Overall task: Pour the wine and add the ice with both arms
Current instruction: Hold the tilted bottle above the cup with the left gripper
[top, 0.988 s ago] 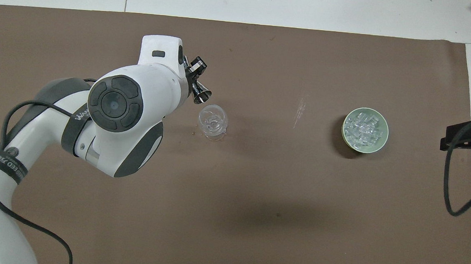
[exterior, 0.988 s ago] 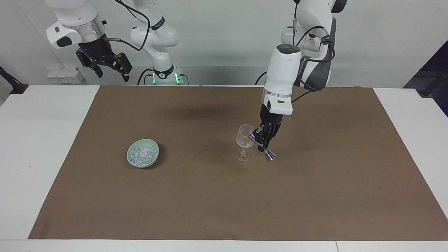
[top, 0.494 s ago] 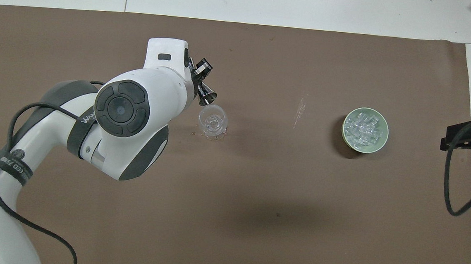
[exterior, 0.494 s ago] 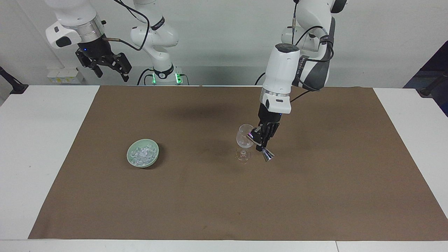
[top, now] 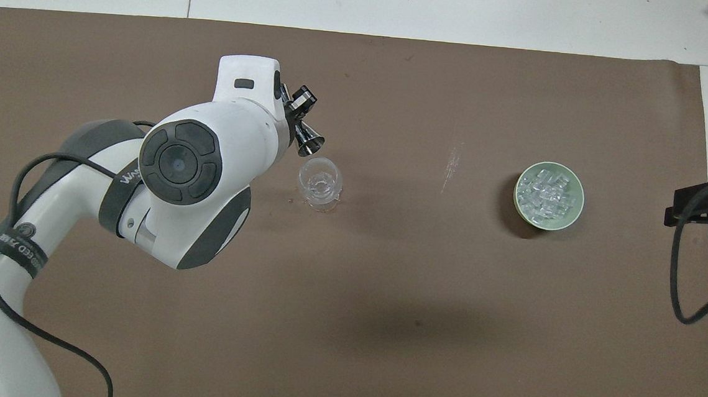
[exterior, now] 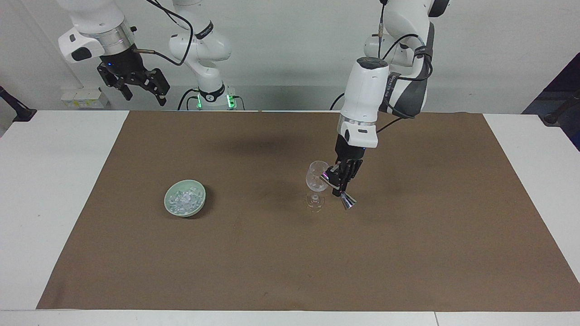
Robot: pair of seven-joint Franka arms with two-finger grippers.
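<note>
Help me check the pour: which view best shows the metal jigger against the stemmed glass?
The facing view: the jigger, shut in the left gripper, shows tilted with one end at the glass rim. The overhead view shows only its end beside the glass; the arm hides the grip.

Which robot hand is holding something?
The left gripper, shut on the shiny jigger tipped at the glass. The right gripper waits, open and empty.

- Jigger (exterior: 339, 188): shiny polished metal.
- Stemmed glass (exterior: 316, 182): clear glass.
- Bowl (exterior: 185, 198): glossy pale-green glaze.
- Table cover (exterior: 290, 253): matt brown.
- Ice (top: 548, 193): glittery, translucent.
</note>
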